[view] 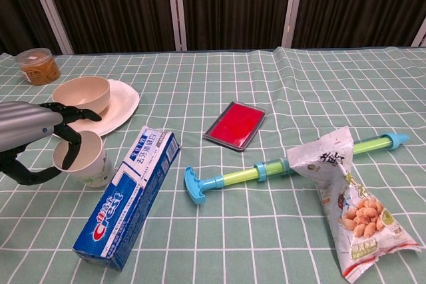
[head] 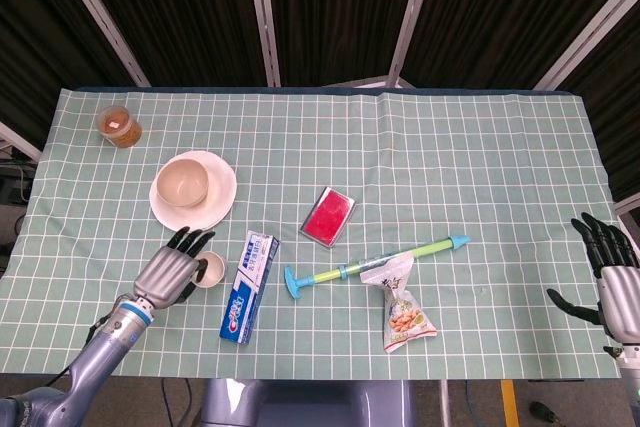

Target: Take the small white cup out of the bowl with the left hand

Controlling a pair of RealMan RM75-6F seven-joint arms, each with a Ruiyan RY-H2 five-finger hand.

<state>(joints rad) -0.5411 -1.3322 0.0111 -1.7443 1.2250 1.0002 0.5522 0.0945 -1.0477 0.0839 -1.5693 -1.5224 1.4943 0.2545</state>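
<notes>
The small white cup [head: 210,269] [view: 83,159] stands upright on the green checked cloth, just left of the toothpaste box. My left hand [head: 170,272] [view: 30,141] grips it, fingers over the rim and thumb against its side. The beige bowl [head: 183,184] [view: 81,94] sits on a white plate [head: 222,197] [view: 123,101] behind the cup, with nothing in it. My right hand [head: 612,277] hangs at the table's right edge with fingers spread, holding nothing; it shows only in the head view.
A blue toothpaste box [head: 249,287] [view: 130,196] lies right beside the cup. Further right are a red flat case [head: 329,216] [view: 235,125], a blue-green stick [head: 375,262] [view: 266,167] and a snack bag [head: 403,309] [view: 346,211]. A jar [head: 119,126] [view: 39,66] stands at the far left.
</notes>
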